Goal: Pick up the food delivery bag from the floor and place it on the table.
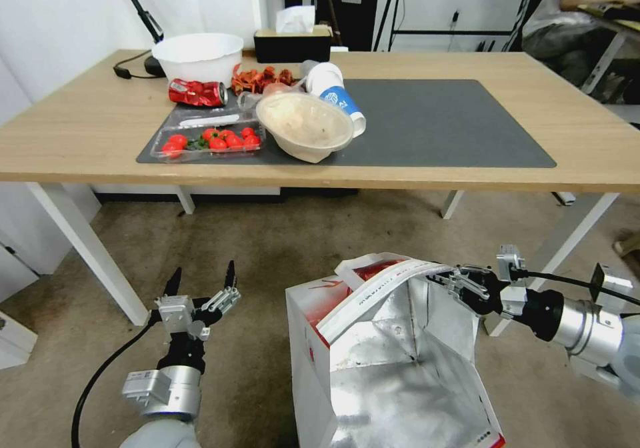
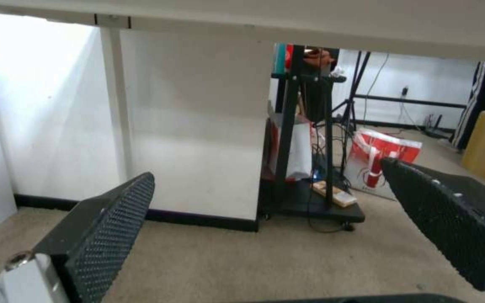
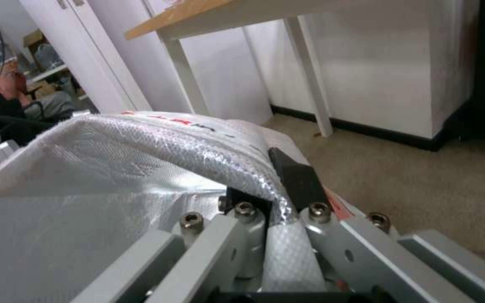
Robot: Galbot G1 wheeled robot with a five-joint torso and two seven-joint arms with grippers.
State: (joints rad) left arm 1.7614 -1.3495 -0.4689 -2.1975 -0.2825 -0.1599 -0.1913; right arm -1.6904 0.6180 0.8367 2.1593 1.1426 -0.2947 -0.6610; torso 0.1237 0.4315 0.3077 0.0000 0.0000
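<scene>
The robot's arms are silver and grey cylinders with black joints and black cables. The left gripper [image 1: 201, 280] has black, dimpled, pointed fingers [image 2: 107, 235] on grey linkages; the right gripper [image 1: 460, 280] shows silver hex-socket screws.

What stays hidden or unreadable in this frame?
- Food delivery bag: base cut off by the head view's lower edge.
- Right gripper: the strap covers one finger in its wrist view.
- Left gripper: open beside the bag.
- Table: far right end leaves the frame.
</scene>
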